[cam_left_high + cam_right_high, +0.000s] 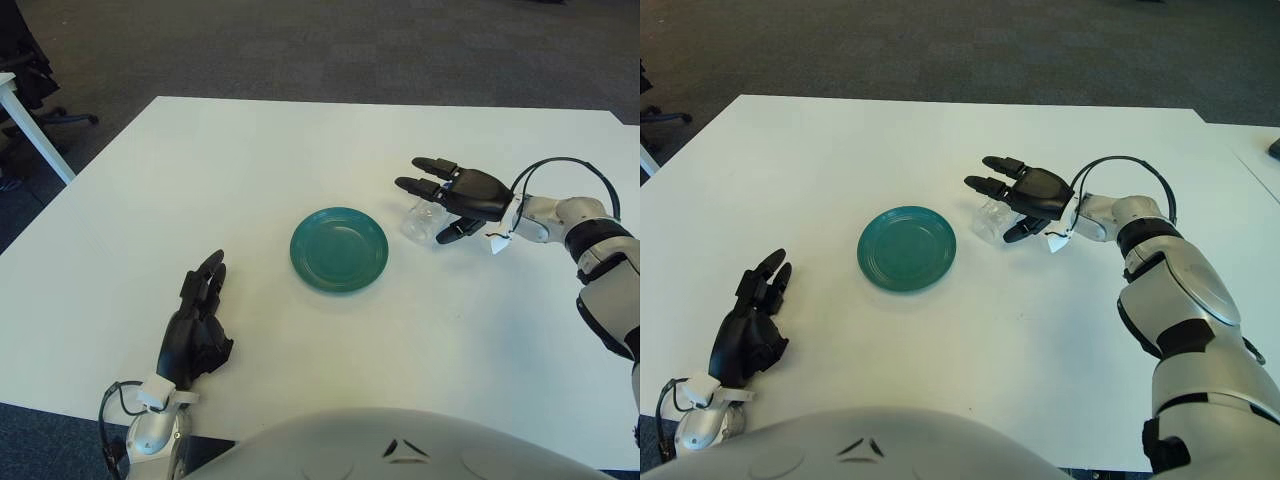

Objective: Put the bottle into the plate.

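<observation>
A teal green plate sits in the middle of the white table. To its right a small clear plastic bottle lies on its side on the tabletop. My right hand hovers low over the bottle, its dark fingers stretched out across the far side and the thumb on the near side, not closed around it. My left hand shows at the near left, left of the plate, fingers relaxed and holding nothing.
The table's far edge borders dark carpet. Another white table's corner and an office chair base stand at the far left. A black cable loops over my right wrist.
</observation>
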You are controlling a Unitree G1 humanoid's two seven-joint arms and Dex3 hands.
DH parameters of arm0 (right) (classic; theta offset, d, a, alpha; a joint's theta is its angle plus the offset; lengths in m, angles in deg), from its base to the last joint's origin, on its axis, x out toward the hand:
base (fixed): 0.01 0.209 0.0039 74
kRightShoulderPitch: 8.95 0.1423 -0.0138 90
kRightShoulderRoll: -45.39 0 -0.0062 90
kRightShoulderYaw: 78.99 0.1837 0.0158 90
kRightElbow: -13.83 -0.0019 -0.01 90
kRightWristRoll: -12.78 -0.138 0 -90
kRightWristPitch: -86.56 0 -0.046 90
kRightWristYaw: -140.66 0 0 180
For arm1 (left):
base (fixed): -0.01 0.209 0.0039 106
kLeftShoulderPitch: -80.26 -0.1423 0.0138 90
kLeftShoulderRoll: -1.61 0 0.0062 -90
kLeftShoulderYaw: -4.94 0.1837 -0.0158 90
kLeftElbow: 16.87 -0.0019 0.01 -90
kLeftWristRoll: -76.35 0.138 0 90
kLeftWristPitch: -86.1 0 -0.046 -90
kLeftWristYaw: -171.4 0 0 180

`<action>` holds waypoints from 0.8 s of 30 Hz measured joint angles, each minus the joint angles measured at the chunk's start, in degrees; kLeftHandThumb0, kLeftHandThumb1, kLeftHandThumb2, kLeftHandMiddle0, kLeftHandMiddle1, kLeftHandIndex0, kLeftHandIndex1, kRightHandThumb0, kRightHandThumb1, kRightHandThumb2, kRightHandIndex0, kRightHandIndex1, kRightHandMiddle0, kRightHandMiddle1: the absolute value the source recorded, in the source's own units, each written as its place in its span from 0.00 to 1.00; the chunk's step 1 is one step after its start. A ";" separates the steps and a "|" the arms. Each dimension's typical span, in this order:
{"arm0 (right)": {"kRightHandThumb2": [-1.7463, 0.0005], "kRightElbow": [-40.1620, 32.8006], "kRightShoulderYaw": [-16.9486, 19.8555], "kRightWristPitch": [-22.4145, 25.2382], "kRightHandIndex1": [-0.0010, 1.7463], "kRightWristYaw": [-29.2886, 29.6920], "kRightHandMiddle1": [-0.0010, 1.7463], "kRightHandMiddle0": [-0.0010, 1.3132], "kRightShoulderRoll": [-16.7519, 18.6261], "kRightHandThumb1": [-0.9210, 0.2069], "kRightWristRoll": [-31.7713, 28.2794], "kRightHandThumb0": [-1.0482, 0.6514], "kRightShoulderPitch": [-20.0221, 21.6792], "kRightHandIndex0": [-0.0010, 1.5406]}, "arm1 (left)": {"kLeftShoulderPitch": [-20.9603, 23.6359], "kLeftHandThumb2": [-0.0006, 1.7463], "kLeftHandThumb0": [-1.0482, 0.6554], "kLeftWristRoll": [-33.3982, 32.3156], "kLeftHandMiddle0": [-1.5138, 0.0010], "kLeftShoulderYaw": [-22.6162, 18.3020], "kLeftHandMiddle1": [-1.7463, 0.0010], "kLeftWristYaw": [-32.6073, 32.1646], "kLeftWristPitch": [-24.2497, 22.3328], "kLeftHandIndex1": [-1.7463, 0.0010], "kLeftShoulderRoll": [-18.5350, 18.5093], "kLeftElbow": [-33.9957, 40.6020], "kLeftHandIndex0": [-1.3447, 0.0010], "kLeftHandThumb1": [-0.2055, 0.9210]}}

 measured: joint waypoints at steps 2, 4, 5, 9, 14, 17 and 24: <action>0.67 0.25 -0.03 -0.24 0.01 -0.08 0.02 0.05 0.31 0.00 -0.02 0.00 -0.27 0.03 | -0.20 0.59 0.08 0.16 0.88 0.03 1.00 -0.01 0.00 0.72 0.13 0.21 1.00 1.00; 0.67 0.52 -0.03 -0.36 0.01 -0.28 0.03 0.05 0.56 0.00 -0.04 0.00 -0.52 0.03 | -0.39 0.59 0.08 0.27 0.88 0.08 1.00 -0.02 0.00 0.72 0.22 0.41 1.00 1.00; 0.67 0.71 -0.03 -0.44 0.01 -0.53 0.03 0.05 0.70 0.00 -0.07 0.00 -0.62 0.03 | -0.52 0.59 0.08 0.33 0.88 0.09 1.00 -0.03 0.01 0.72 0.27 0.52 1.00 1.00; 0.68 1.16 -0.03 -0.53 0.01 -1.21 0.03 0.05 1.12 0.00 -0.10 0.00 -0.91 0.04 | -1.20 0.59 0.09 0.47 0.88 0.09 1.00 -0.05 0.04 0.71 0.39 1.06 1.00 1.00; 0.70 1.28 -0.03 -0.76 0.01 -1.89 0.04 0.05 1.49 0.00 -0.22 0.00 -1.26 0.04 | -2.65 0.59 0.09 0.49 0.87 0.07 1.00 -0.05 0.25 0.70 0.47 2.00 1.00 1.00; 0.70 1.27 -0.02 -1.25 0.01 -1.98 0.04 0.04 1.85 0.00 -0.41 0.00 -1.65 0.04 | -3.88 0.60 0.09 0.46 0.87 -0.02 1.00 -0.05 0.49 0.70 0.50 2.68 1.00 1.00; 0.70 1.18 0.11 -1.44 0.00 -1.99 0.04 0.03 3.01 0.00 -1.59 0.00 -3.08 0.03 | -6.02 0.60 0.08 0.45 0.86 -0.46 0.99 -0.05 1.42 0.70 0.49 3.60 1.00 1.00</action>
